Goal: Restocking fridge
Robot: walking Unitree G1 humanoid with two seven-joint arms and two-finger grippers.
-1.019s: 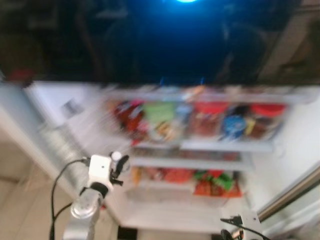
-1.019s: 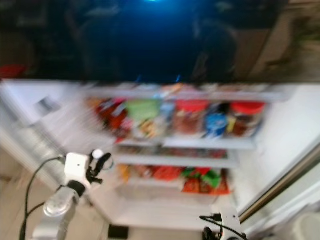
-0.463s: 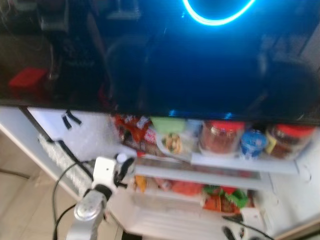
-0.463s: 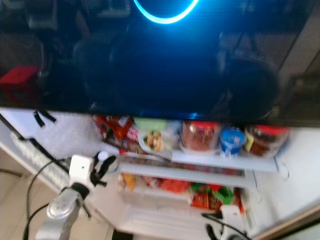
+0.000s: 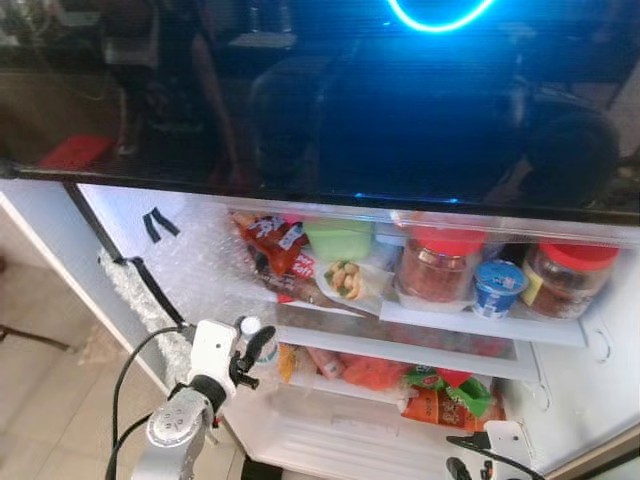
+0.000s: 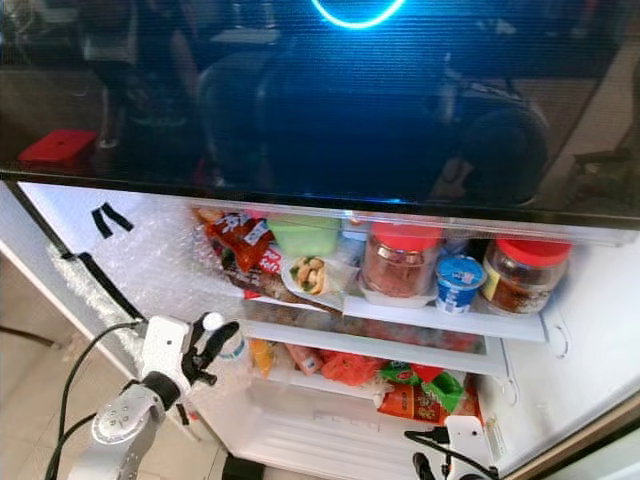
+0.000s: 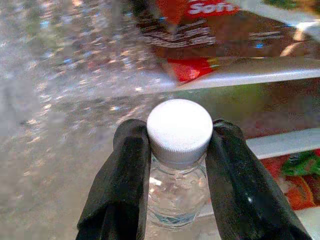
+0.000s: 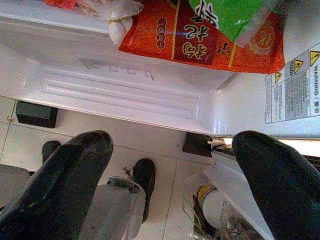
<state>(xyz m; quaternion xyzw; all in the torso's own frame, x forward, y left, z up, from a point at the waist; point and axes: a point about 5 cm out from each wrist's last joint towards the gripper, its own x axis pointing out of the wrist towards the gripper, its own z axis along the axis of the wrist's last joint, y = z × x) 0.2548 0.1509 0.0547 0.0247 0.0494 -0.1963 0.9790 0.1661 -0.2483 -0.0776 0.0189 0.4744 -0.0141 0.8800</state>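
Item under handling: a small clear water bottle (image 7: 179, 165) with a white ribbed screw cap, liquid visible below the neck. The left gripper (image 7: 179, 172) is clamped on it, one black finger (image 7: 122, 180) pressed to each side just under the cap. In the head views the bottle (image 5: 256, 340) is held upright at the left front of the open fridge (image 5: 560, 420), level with the lower door shelf (image 5: 400, 350) and just outside it.

Fridge contents, upper shelf: red snack packets (image 5: 278, 248), a green tub (image 5: 340, 238), a bag of nuts (image 5: 345, 282), two red-lidded jars (image 5: 432, 268), a blue-topped cup (image 5: 497, 288). Lower shelf: orange and green packets (image 5: 440, 395). Bubble wrap (image 5: 200, 270) lines the left inner wall.

The left wrist view alone resolves the cap ribbing and finger contact. The right wrist view alone shows the right gripper (image 8: 170, 170) with fingers spread wide and empty, low by the fridge base, with tiled floor (image 8: 165, 145) and an orange packet (image 8: 200, 37) beyond.
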